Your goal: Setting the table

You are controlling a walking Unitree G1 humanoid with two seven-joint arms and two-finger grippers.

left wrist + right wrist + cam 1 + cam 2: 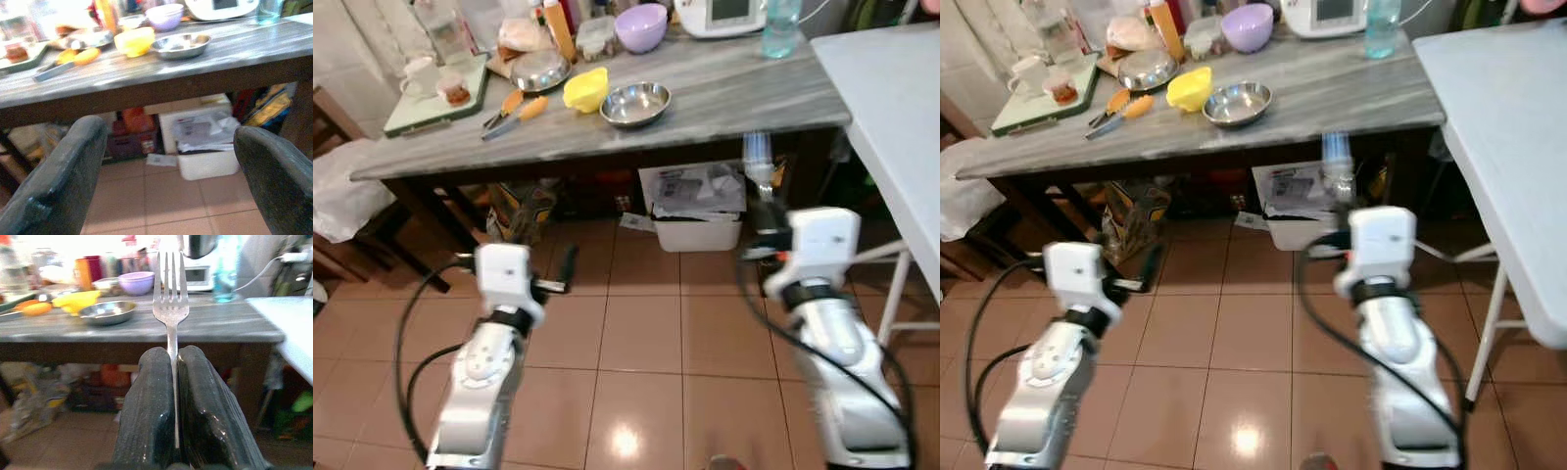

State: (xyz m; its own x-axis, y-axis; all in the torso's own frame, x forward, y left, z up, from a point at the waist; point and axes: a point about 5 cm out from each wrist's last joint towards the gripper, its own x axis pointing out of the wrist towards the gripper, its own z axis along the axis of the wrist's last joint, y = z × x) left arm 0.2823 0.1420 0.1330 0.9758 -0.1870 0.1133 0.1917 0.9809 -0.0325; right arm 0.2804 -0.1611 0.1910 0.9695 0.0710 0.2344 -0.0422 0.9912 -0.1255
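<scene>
My right gripper [172,353] is shut on the handle of a silver fork [170,308], whose tines point up. In the eye views the fork [757,157] stands in front of the grey marble table's edge [705,122], over the tiled floor. My left gripper [166,169] is open and holds nothing, a little above table height and short of the table, one black finger [569,264] out to the side. On the table stand a steel bowl [636,103], a yellow bowl [586,88], a purple bowl [640,26] and orange-handled utensils [514,111].
A white folding table [891,98] runs along the right side. A white bin with papers [697,211] and bags sit under the marble table. A green tray with cups [431,103] lies at its left end. A wooden chair [342,211] stands at the left.
</scene>
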